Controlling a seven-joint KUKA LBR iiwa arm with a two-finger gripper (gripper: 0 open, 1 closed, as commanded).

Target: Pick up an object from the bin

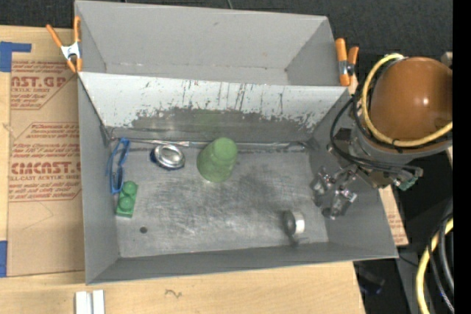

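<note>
The fingers [335,202] hang at the right side of the bin [221,48], close above its sloping right wall. I cannot tell if they are open or closed.

The nearest thing is a little silver roll [294,223]. It lies on the bin floor near the front wall, a bit to the left of the fingers and not touching them.

It could go wrong here. The fingers are so near the wall that they may bump it on the way down. The roll is round, so a small push may make it roll away. It also looks smooth, so it may slip out.

The roll is short, shiny and grey, with a dark hole in the middle.
</note>
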